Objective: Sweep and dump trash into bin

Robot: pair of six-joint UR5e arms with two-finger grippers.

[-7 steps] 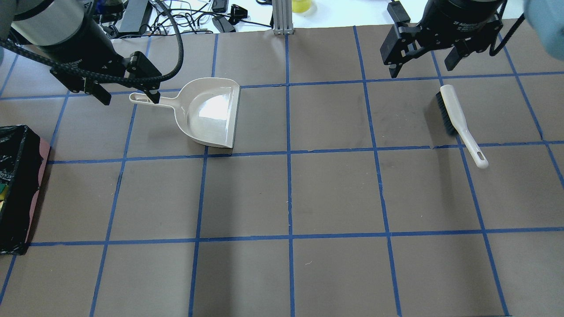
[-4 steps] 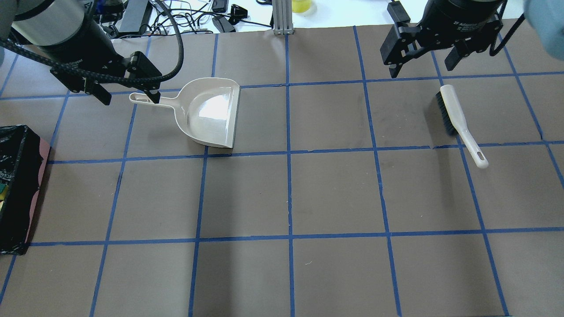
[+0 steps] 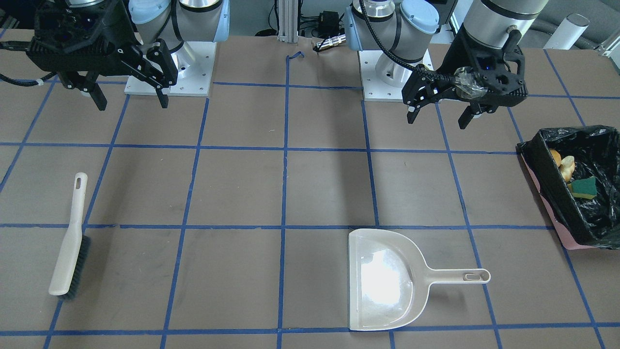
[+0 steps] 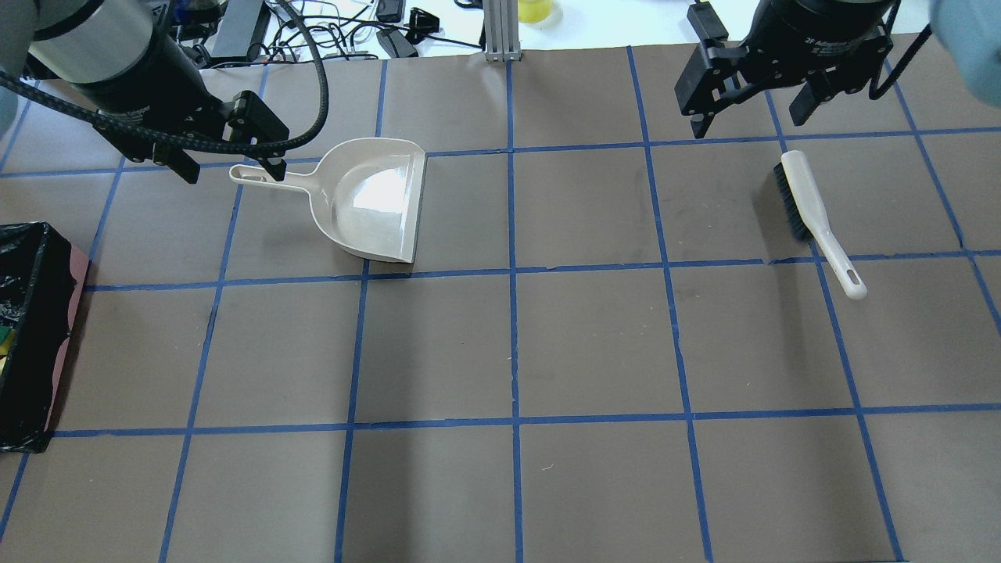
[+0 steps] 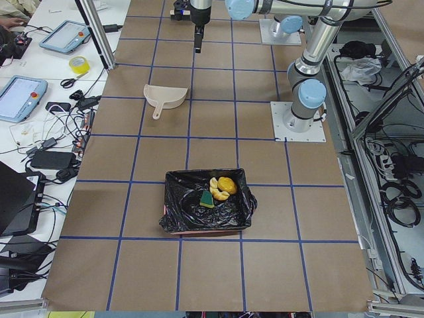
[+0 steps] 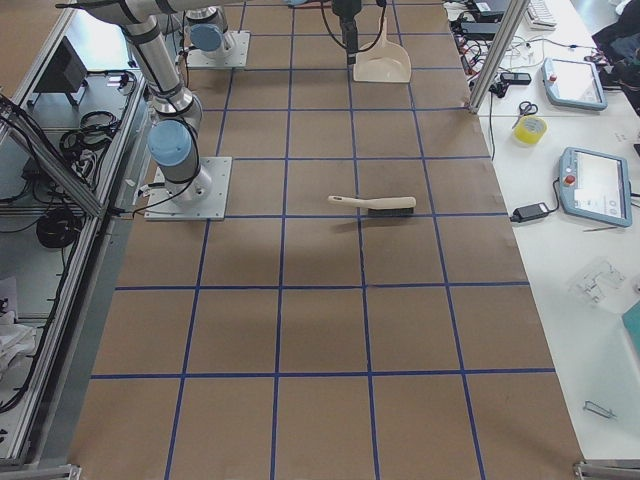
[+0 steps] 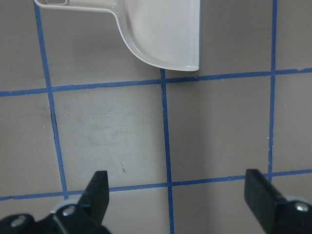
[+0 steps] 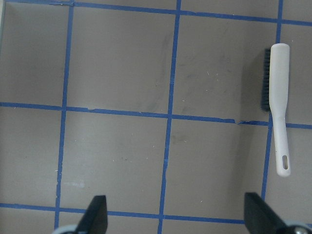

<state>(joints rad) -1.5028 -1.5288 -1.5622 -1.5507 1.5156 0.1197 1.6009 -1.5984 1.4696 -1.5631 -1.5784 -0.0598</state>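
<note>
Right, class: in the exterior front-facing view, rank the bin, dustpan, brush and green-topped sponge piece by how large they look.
1-2. bin and dustpan: they look alike, and the frame edge cuts the bin, so no ranking.
3. brush
4. sponge piece

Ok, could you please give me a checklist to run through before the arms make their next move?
1. Trash inside the bin: ok, all three pieces show inside it.
2. Dustpan empty and flat on the table: ok.
3. Brush lying on the table, nothing gripping it: ok.
4. Left pincer open and holding nothing: ok.
5. Right pincer open and holding nothing: ok.
</note>
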